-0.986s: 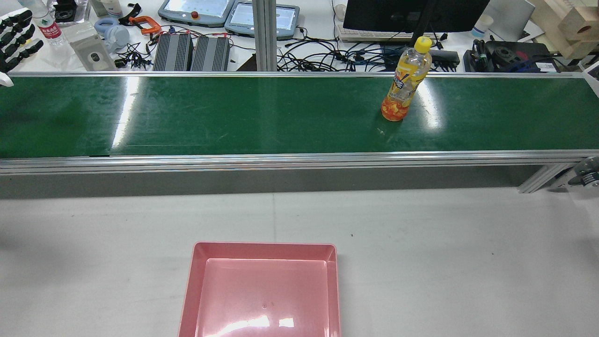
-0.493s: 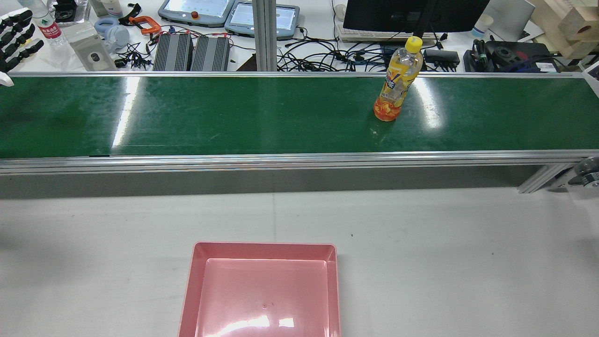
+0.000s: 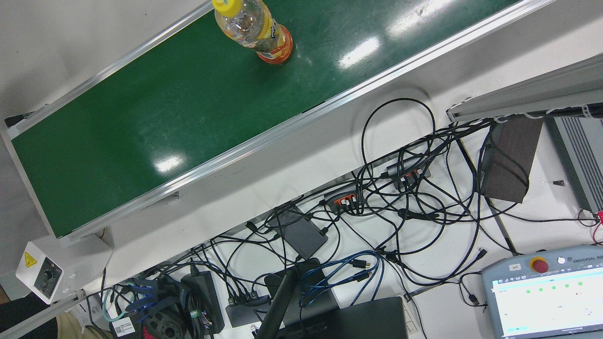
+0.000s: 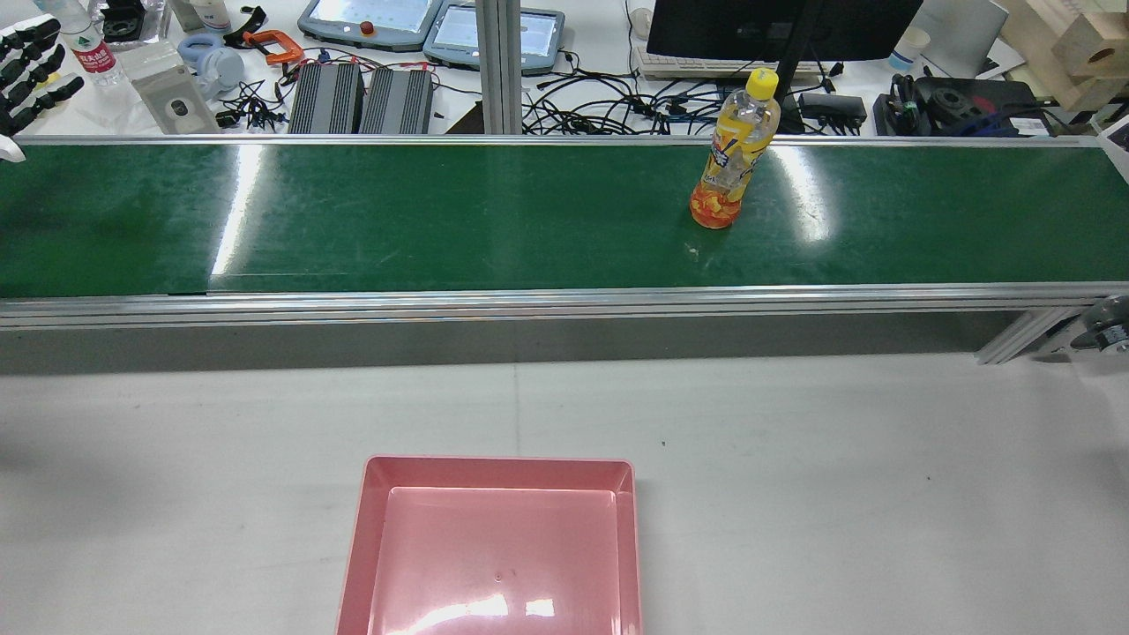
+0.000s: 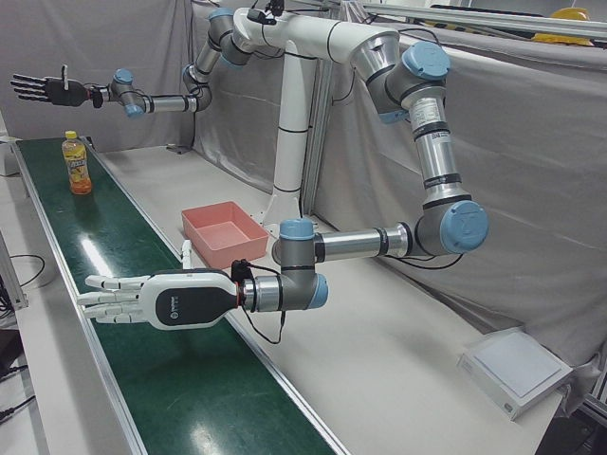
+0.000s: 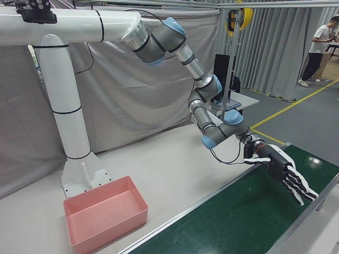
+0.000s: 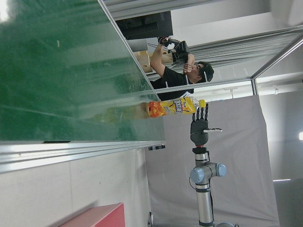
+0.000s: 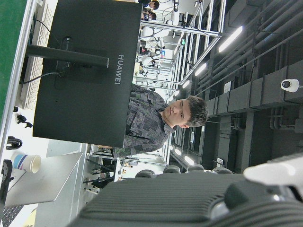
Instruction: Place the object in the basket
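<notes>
The left hand's fingers (image 5: 100, 296) were spread apart and straight, holding nothing. The left hand (image 5: 156, 300) hovered low over the green belt (image 4: 441, 220) at the table's left end. The right hand (image 5: 47, 89) was likewise splayed and empty, raised beyond the table's right end.

Between them, right of the middle of the belt along the table's far edge, stood the bottle (image 4: 730, 163). Over the last second it had slid along the belt toward the left hand, so the belt seemed to be running. Judging by that, a grasp would need timing against the drift.

The bottle stood upright, long axis vertical, yellow cap up, orange base on the belt. The pink basket (image 4: 498, 467) waited empty at the table's near edge, about midway.
</notes>
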Available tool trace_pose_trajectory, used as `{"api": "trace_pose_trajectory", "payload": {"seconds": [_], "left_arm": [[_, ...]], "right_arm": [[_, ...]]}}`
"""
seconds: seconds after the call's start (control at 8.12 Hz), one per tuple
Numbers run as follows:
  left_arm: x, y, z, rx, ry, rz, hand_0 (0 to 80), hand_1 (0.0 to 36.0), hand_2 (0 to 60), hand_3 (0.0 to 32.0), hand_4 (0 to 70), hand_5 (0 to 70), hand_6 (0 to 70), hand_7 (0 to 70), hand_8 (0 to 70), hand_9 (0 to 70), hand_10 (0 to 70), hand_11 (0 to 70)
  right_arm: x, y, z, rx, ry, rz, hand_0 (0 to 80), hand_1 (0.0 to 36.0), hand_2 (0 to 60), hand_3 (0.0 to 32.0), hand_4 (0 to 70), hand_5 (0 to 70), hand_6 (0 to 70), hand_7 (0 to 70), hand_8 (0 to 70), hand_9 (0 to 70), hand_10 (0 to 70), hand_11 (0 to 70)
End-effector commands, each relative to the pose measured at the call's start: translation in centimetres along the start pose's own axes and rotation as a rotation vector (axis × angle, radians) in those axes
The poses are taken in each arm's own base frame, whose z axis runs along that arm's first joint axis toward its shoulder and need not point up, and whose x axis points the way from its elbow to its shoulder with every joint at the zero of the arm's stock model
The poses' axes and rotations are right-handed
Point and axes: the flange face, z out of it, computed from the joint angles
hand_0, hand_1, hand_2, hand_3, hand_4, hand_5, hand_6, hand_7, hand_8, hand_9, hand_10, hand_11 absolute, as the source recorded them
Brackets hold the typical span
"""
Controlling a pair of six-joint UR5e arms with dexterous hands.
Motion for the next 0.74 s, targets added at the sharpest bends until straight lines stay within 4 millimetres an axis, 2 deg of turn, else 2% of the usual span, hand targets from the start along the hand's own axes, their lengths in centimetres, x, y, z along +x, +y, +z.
{"api": "trace_pose_trajectory", "payload": {"seconds": [0.0, 0.62], "left_arm": [[-0.05, 0.06, 0.02, -0.001, -0.001, 0.000, 59.7, 9.1, 0.0, 0.0, 1.0, 17.3, 0.0, 0.7, 0.0, 0.0, 5.3, 9.8], [-0.05, 0.06, 0.02, -0.001, -0.001, 0.000, 59.9, 9.2, 0.0, 0.0, 1.0, 17.0, 0.0, 0.6, 0.0, 0.0, 5.4, 9.9]], "right_arm": [[0.04, 0.00, 0.01, 0.000, 0.001, 0.000, 0.0, 0.0, 0.0, 0.0, 0.0, 0.0, 0.0, 0.0, 0.0, 0.0, 0.0, 0.0], [0.04, 0.00, 0.01, 0.000, 0.001, 0.000, 0.0, 0.0, 0.0, 0.0, 0.0, 0.0, 0.0, 0.0, 0.0, 0.0, 0.0, 0.0]]}}
